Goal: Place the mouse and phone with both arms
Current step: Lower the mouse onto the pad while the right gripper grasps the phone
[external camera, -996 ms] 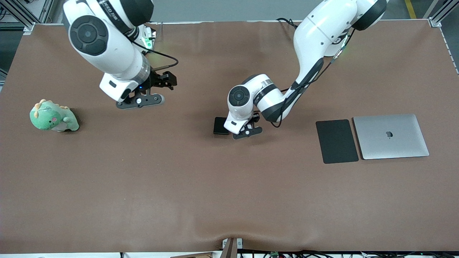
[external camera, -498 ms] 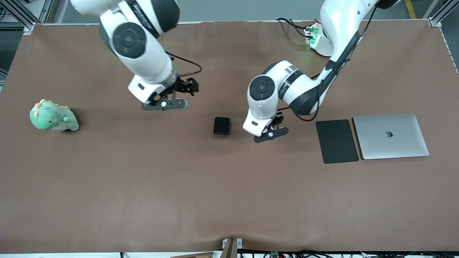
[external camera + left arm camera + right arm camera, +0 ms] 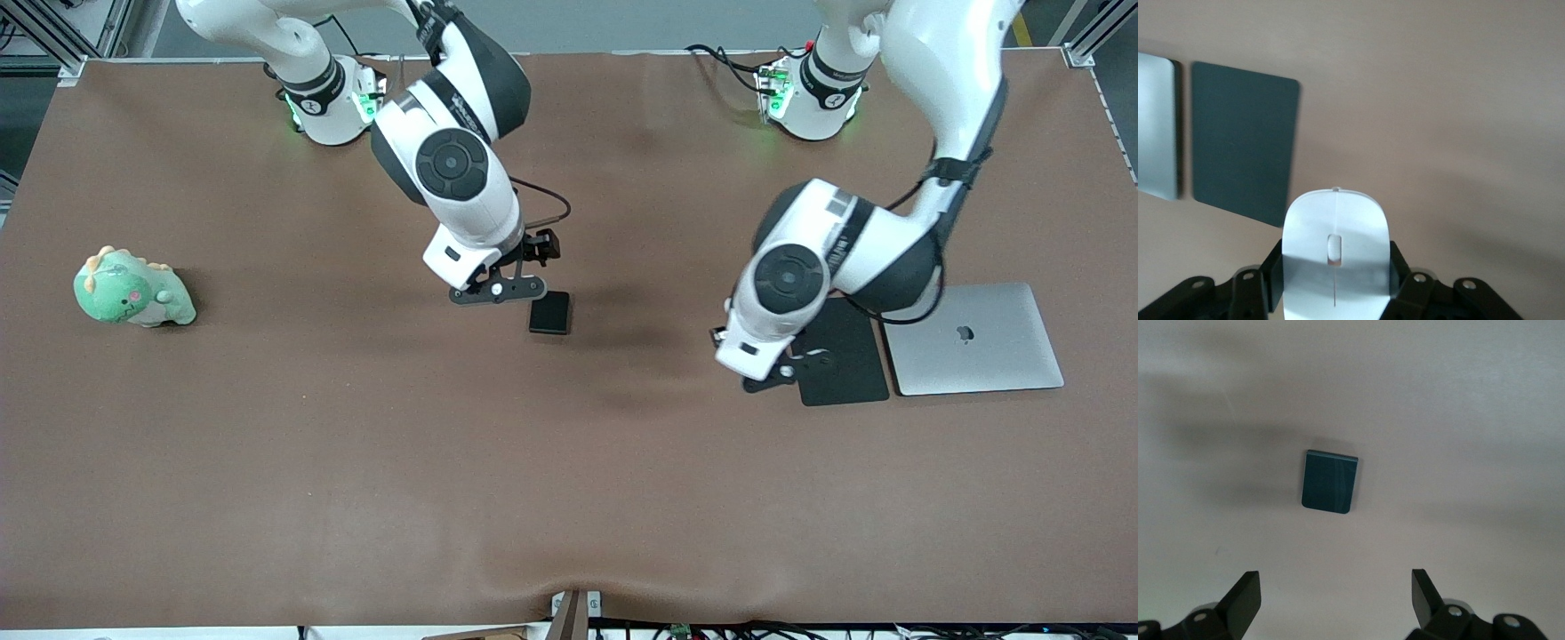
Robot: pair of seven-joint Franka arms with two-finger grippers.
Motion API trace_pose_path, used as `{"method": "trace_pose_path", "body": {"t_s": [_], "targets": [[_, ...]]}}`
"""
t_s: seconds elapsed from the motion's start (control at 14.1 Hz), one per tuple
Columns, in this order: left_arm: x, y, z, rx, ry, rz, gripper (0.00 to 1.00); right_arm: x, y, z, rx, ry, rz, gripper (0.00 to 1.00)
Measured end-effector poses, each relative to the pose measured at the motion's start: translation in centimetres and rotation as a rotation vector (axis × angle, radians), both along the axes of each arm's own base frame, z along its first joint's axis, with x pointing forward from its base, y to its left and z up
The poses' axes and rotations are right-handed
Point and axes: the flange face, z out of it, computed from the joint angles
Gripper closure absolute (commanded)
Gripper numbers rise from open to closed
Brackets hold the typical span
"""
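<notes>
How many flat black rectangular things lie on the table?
2. The phone lies mid-table, by the right claw. The mouse pad lies beside the laptop, partly hidden under the left arm.

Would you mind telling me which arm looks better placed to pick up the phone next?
The right arm, probably. Its pincer is open and hangs almost over the phone, which lies free on the table. The left pincer is shut on the mouse, up by the mouse pad.
</notes>
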Motion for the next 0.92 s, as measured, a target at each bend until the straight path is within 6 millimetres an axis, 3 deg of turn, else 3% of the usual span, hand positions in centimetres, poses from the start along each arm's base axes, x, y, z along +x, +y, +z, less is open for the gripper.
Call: {"method": "trace_pose_path", "body": {"t_s": [0.28, 0.43, 0.71, 0.92], "targets": [[1.7, 10.8, -1.3, -0.020, 0.078, -0.057, 0.50, -0.6, 2.4, -3.8, 0.003, -0.006, 0.025, 0.00], [1.6, 15.1, -2.2, -0.031, 0.109, -0.062, 0.50, -1.2, 3.5, -5.9, -0.005, -0.003, 0.042, 0.00], [0.3, 21.2, -5.5, -0.077, 0.099, -0.095, 0.50, -1.0, 3.6, -9.5, -0.002, -0.018, 0.033, 0.00], [-1.6, 23.4, -9.1, -0.114, 0.060, -0.104, 0.50, -1.4, 3.0, -12.9, 0.005, -0.038, 0.019, 0.00]]}}
